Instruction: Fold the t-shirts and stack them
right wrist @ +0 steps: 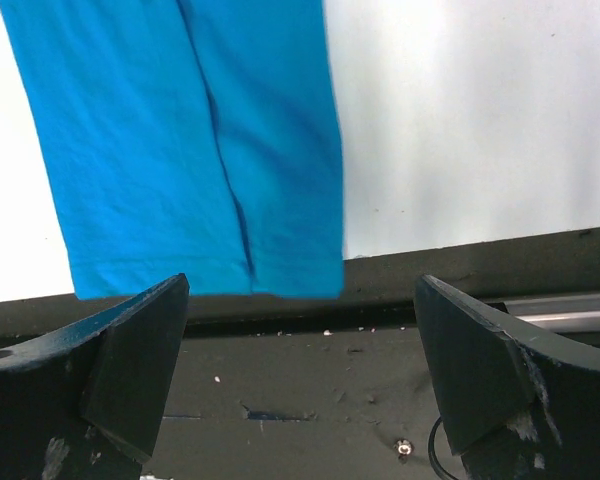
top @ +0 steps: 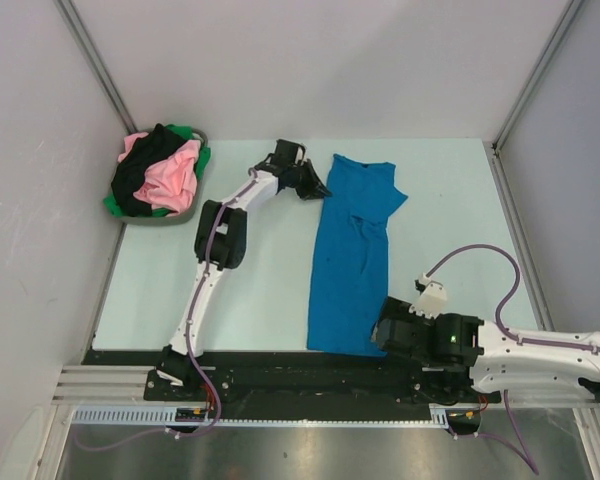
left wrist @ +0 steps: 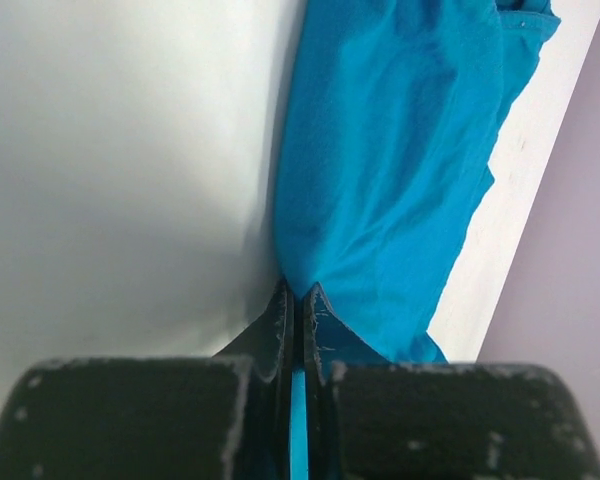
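Found blue t-shirt [top: 350, 265] flat right of centre on table [top: 270, 290], collar far, hem reaching the near edge. Folded lengthwise into a narrow strip, creased mid-length. Pinched at far left edge by left gripper [left wrist: 297, 300], clamped tight on cloth, probably to anchor or drag it. Observed right gripper [right wrist: 300, 370] spread wide, empty, just near of the hem. Noted other t-shirts [top: 175, 175] heaped in basket [top: 165, 222], far left.

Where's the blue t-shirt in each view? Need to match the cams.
Top external: blue t-shirt mid-table, lying lengthwise, far end at the left gripper.
Left wrist: upper right, pinched by that shut gripper, bottom centre.
Right wrist: upper left, hem above the open right gripper.
Shared landmark: pale table beside the shirt.
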